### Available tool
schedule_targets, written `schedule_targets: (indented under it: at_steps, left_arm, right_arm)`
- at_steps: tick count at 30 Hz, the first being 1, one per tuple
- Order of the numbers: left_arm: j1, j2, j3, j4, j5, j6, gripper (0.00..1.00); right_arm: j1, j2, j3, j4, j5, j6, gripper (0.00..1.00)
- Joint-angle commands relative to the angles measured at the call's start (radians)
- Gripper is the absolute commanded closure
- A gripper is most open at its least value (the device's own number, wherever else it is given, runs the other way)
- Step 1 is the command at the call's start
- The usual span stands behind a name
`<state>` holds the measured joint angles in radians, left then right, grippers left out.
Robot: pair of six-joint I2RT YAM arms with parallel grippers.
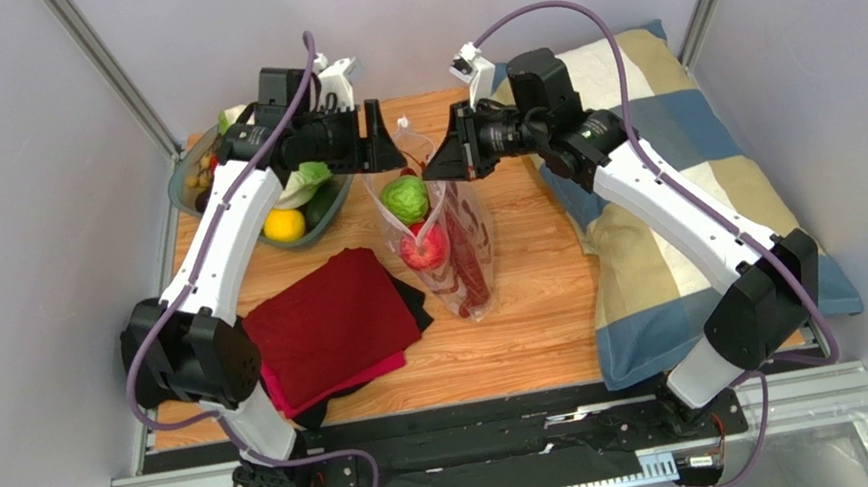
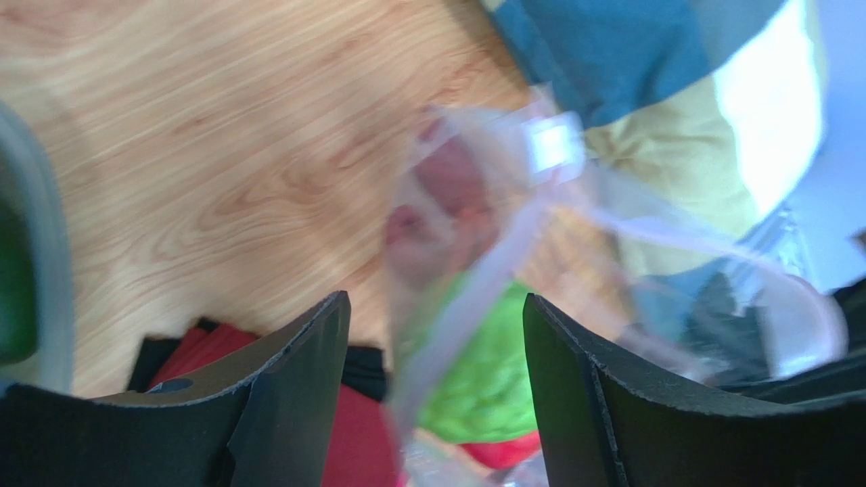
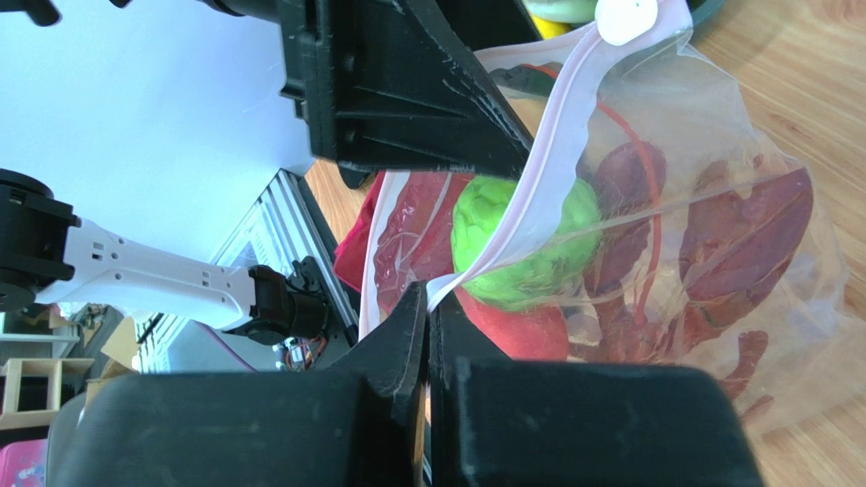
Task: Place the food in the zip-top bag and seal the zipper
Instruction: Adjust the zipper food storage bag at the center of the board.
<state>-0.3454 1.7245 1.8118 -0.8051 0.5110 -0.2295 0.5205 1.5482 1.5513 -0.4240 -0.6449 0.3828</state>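
a: where is the zip-top bag [image 1: 454,247] sitting?

b: it's standing mouth-up near the middle of the desk [image 1: 531,307], between the two arms. the green ball [image 1: 405,199] is riding high in it, the red fruit [image 1: 423,248] is lying just under that, and the lobster piece [image 1: 469,271] is running down the side.

a: and the zipper [image 3: 554,172]?

b: the right end effector [image 3: 427,299] is pinching the right lip partway along, fingers fully together on the strip. the left end effector [image 2: 435,296] is standing open with a finger on each side of the strip, gripping nothing. a white tab [image 3: 625,15] is sitting at the far end. the lips are lying apart.

a: what's worrying you?

b: the film is hanging slack and the strip is curving. if the left fingers are catching only one lip or a fold, the tracks aren't going to mate, so i'm expecting gaps. the ball is bulging near the mouth and may be forcing the lips apart. a hard pull along the strip risks slipping it out of the right's narrow pinch, tipping the bag toward the red cloth [image 1: 326,323].
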Motion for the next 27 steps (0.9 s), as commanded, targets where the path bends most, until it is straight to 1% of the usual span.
schedule_targets:
  at_steps: [1, 2, 3, 8, 13, 17, 20, 23, 24, 25, 27]
  left_arm:
    - [-0.05, 0.012, 0.107, 0.032, 0.104, -0.077, 0.29]
    - [-0.05, 0.015, 0.107, 0.044, 0.118, -0.1, 0.28]
    - [-0.05, 0.018, 0.101, 0.07, 0.135, -0.158, 0.28]
    - [-0.049, 0.007, 0.04, 0.15, 0.205, -0.272, 0.2]
    - [-0.047, 0.006, -0.005, 0.218, 0.242, -0.384, 0.17]
    - [-0.061, 0.037, 0.014, 0.198, 0.245, -0.386, 0.15]
    - [-0.069, 0.052, 0.02, 0.192, 0.258, -0.393, 0.13]
    - [-0.083, 0.064, 0.037, 0.161, 0.251, -0.361, 0.13]
    - [-0.086, 0.072, 0.041, 0.133, 0.242, -0.35, 0.15]
    - [-0.089, 0.072, 0.04, 0.123, 0.23, -0.344, 0.2]
    - [-0.09, 0.081, 0.037, 0.106, 0.221, -0.326, 0.26]
  right_arm:
    - [0.013, -0.05, -0.039, 0.103, 0.01, 0.05, 1.0]
    - [0.013, -0.053, -0.046, 0.105, 0.013, 0.051, 1.0]
    - [0.015, -0.056, -0.057, 0.106, 0.025, 0.051, 1.0]
    - [0.018, -0.08, -0.085, 0.122, 0.059, 0.05, 1.0]
    - [0.029, -0.106, -0.123, 0.139, 0.09, 0.045, 1.0]
    - [0.056, -0.109, -0.129, 0.143, 0.103, 0.033, 1.0]
    - [0.084, -0.106, -0.129, 0.13, 0.142, 0.004, 1.0]
    - [0.101, -0.105, -0.129, 0.113, 0.197, -0.019, 1.0]
    - [0.104, -0.105, -0.129, 0.107, 0.226, -0.019, 1.0]
    - [0.108, -0.105, -0.129, 0.108, 0.237, -0.022, 1.0]
    - [0.111, -0.105, -0.128, 0.106, 0.258, -0.027, 1.0]
